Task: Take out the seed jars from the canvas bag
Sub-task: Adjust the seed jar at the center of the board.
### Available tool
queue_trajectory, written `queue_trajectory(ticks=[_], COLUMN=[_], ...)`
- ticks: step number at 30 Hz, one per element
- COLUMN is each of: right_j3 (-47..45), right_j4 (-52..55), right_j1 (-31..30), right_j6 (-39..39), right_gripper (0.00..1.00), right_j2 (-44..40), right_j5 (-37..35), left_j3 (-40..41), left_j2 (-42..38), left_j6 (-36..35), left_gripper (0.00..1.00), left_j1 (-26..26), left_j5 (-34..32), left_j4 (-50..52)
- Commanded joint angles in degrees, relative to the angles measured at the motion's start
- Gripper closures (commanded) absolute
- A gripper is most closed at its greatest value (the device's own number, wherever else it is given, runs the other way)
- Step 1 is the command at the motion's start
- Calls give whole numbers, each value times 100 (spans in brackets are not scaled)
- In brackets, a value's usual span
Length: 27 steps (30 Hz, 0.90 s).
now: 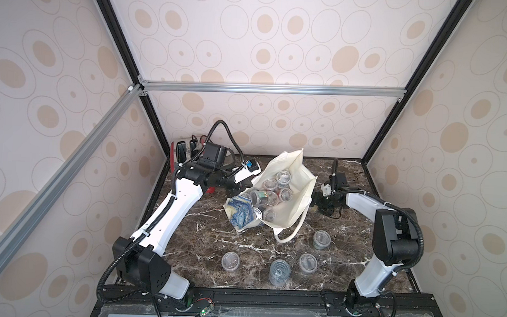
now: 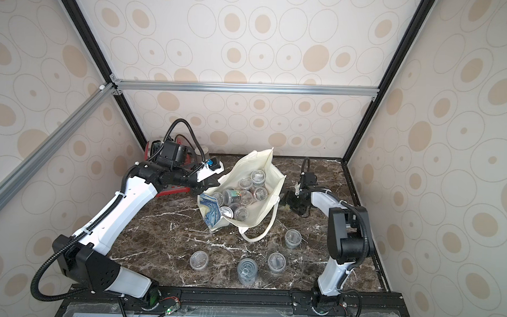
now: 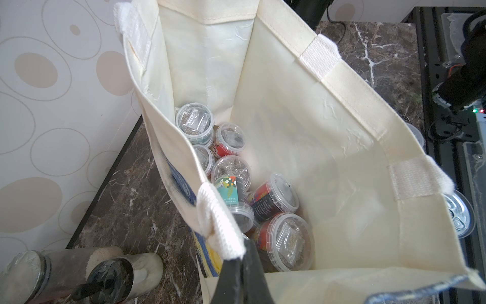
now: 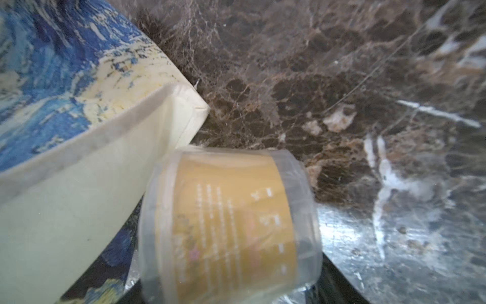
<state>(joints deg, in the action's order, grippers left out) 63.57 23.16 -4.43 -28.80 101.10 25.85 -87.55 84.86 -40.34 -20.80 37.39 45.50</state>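
Observation:
The canvas bag (image 1: 287, 163) (image 2: 263, 171) stands open mid-table, its blue-and-yellow print folded down at the near side. Several seed jars (image 1: 283, 177) (image 3: 194, 122) lie inside it. Three more seed jars (image 1: 230, 261) (image 1: 307, 263) (image 1: 322, 240) stand on the marble near the front. My left gripper (image 1: 239, 187) (image 3: 244, 251) is shut on the bag's rim by a white handle strap (image 3: 218, 223). To the right of the bag, my right gripper (image 1: 316, 206) is shut on a yellow-labelled seed jar (image 4: 231, 229) lying sideways just outside the bag; the jar hides most of its fingers.
A taller glass jar (image 1: 279, 272) stands among the front jars. The bag's loose handle loop (image 1: 290, 236) lies on the marble. A red appliance (image 1: 180, 151) sits at the back left. Two containers with white contents (image 3: 79, 273) lie beside the left gripper. Walls enclose three sides.

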Motion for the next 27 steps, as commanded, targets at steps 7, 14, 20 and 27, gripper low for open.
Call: queue_trajectory(ticks=[7,14,20,27], right_j3=[-668,-958,-1133,-942], right_j4=[-373,-284,-110,59], right_j1=[434,790,950,1124], right_j6=[-179,-48,185,823], right_gripper=[26,20,15,15], right_j2=[-31,-374,-771,-973], right_j5=[1038,958,822,1159], left_j3=[-96,-176,-217,-189], left_j2=[-13,56,57,57], left_j6=[-143,-100,-134,-160], left_gripper=[100,100,100,100], left_j1=[-12,-12,-13,-12], left_j5=[238,299,278,285], left_j4=[43,47,104,128])
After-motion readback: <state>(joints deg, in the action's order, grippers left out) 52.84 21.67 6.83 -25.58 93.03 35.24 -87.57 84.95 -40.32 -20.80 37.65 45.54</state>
